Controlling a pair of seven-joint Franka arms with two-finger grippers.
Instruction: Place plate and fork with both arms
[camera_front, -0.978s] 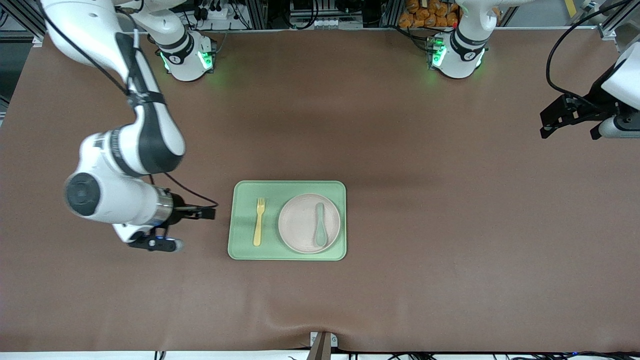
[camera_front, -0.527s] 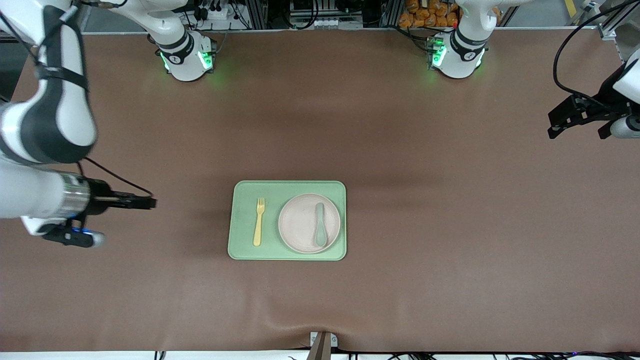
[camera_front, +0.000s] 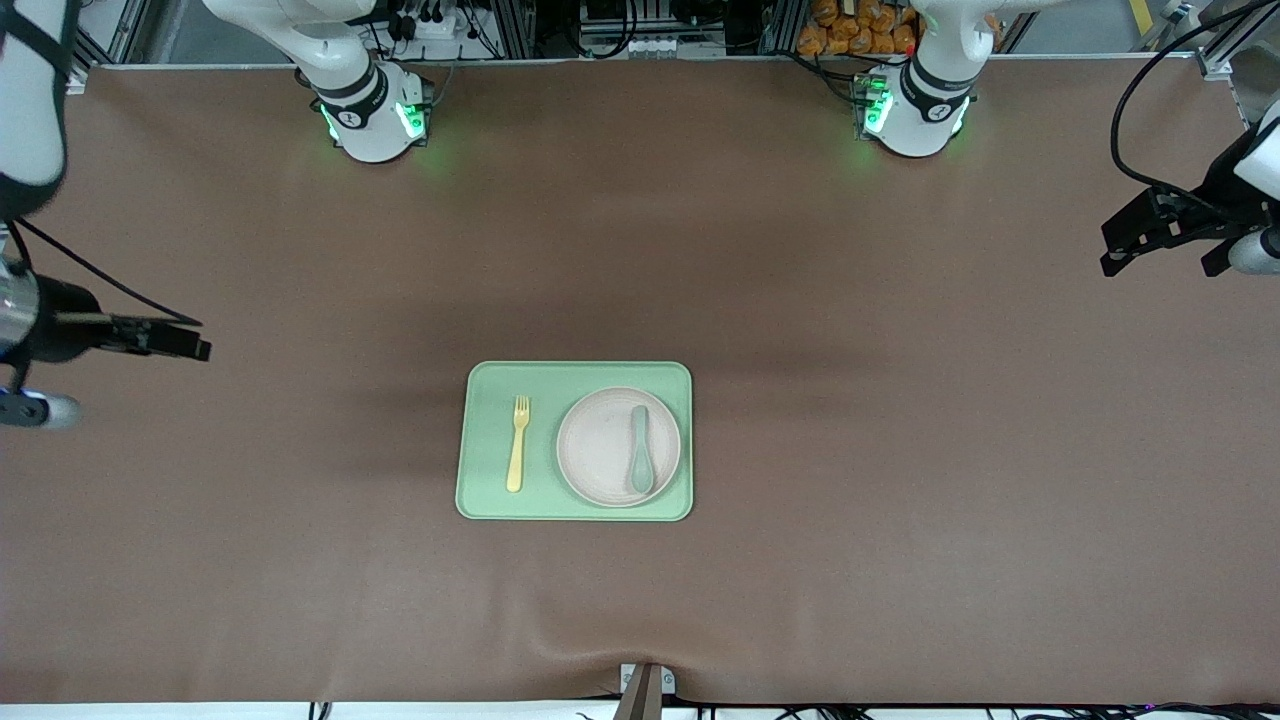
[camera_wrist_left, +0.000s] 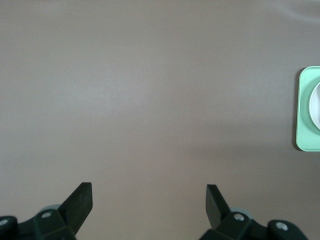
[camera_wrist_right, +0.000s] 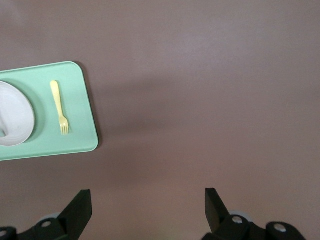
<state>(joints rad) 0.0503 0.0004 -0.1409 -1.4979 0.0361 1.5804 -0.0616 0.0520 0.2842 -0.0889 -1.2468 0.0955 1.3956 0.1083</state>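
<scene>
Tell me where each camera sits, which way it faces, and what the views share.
Front view: high across the table, facing both bases; tray, plate, fork, spoon at centre.
Left wrist view: on the left arm, looking down on the cloth; open left gripper shows, tray at the edge.
Right wrist view: on the right arm, looking down; open right gripper shows.
All three share the tray and plate.

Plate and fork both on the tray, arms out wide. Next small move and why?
Probably none beyond parking. The plate and fork already lie side by side on the tray, the spoon on the plate. The right tool, open, hangs over bare table toward its end; the left tool, also open, over the opposite end. Neither holds anything, so I'd stop here.
</scene>
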